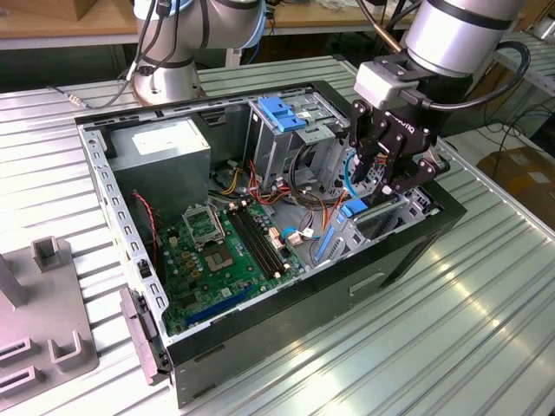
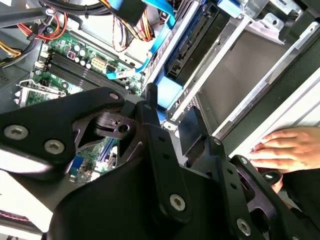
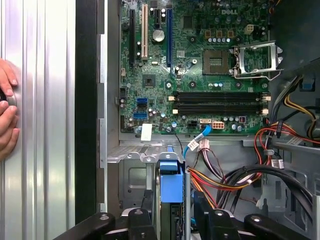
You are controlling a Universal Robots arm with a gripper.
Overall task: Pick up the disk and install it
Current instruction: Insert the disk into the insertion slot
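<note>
Above the computer case point(image 1: 286, 342), at the end away from its motherboard, the exterior view has the gripper point(image 1: 388, 186) dipped below the case rim among the drive bays. The case lies open on a ribbed table point(image 1: 460, 347).

From the first wrist view, the disk point(image 3: 171, 186) appears to stand on edge inside the case, its blue carrier end toward the motherboard point(image 3: 200, 75). A silver drive cage point(image 3: 131, 180) is just beside it on one flank and a bundle of wires point(image 3: 227, 175) on the other. The gripper straddles the disk, but I cannot tell whether it clamps the disk or sits slack. A person's hand point(image 3: 7, 115) rests on the table just outside the case wall.

The second wrist view puts the blue carrier at the cage mouth, with that hand point(image 2: 290, 147) outside the case, near the arm.

Several things could go wrong. A tilted disk could bind on the cage and lodge half-seated. The wires beside it could be pinched or tugged loose. A slack hold could drop the disk inside the case. Any swing of the arm out over the case wall could strike the hand.
</note>
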